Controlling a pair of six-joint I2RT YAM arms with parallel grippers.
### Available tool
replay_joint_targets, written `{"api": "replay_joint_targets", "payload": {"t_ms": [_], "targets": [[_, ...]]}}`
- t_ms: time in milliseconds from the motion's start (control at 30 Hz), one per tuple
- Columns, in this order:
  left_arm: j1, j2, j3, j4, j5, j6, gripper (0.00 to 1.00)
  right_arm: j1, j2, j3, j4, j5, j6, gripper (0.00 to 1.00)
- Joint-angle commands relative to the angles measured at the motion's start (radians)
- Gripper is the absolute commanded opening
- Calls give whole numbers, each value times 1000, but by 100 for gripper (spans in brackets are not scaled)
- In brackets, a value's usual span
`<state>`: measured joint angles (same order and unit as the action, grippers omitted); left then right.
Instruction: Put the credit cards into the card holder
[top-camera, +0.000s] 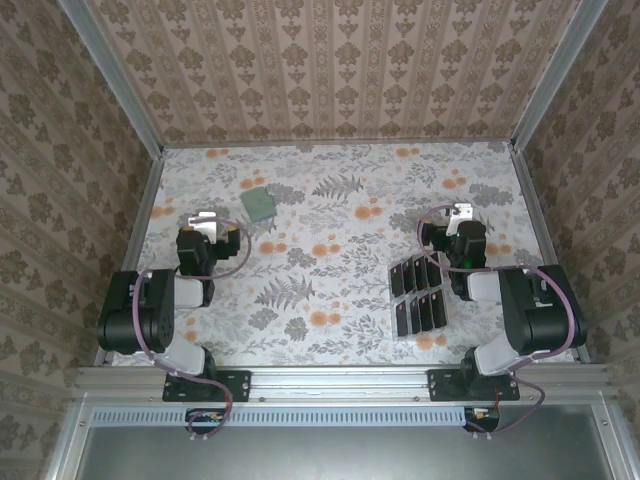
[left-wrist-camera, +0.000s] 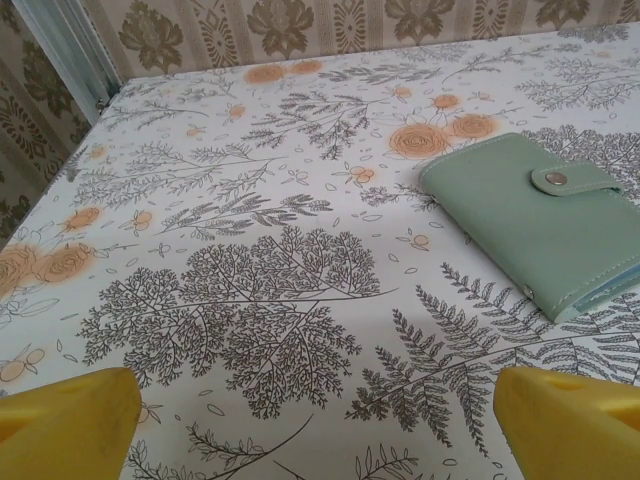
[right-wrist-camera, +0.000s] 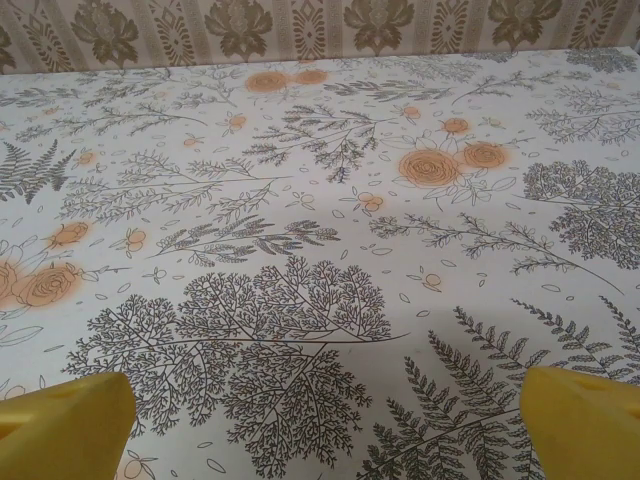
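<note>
Nearest me, along the near edge of the flower-printed table (top-camera: 330, 200), sit the two black arm bases, and both arms reach out over the cloth. On the left wrist the yellow fingertips (left-wrist-camera: 70, 415) stand wide apart with nothing between them. The left gripper (top-camera: 208, 220) hovers near the left edge, about halfway back. The right gripper (top-camera: 460, 214) is just as wide open and just as empty, over bare cloth on the right side.

Just beyond the left gripper, towards the far left corner, lies the small flat sage-green folding card holder (top-camera: 259, 203). It is closed, with its tab snapped down (the stud shows plainly from the left wrist).

The thin black rectangular credit cards (top-camera: 420, 295) stand in two rows well apart from it, near the right arm and towards the near right corner. They seem propped in a clear rack (top-camera: 413, 340), though that is too faint to be sure.

Trouble looks likely at the snap. The wallet is light, so tugging the tab with one gripper could simply drag it across the cloth unless the other pins it. The cards are thin and close together, so wide jaws might catch two at once or knock over a row.
</note>
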<state>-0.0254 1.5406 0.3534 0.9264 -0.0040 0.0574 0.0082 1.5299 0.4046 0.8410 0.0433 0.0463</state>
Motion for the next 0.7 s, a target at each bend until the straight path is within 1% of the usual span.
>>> {"api": "replay_joint_targets", "payload": {"t_ms": [0,267,333,400,667], "targets": [[-4,1,24,-11,-10,11,100,-5,0,7,7,-22,-13,100],[-5,1,33,-25,-18,13,100,-5,0,5,9,-22,-13,100],[-7,2,32,-25,-58,0,100,-5,0,5,9,-22,-13,100],[-5,2,30,-17,-134,-30,100,-5,-1,5,9,-22,-13,100],[-12,4,30,-17,-149,-29,100,-7,1,8,4,-25,-11,100]]}}
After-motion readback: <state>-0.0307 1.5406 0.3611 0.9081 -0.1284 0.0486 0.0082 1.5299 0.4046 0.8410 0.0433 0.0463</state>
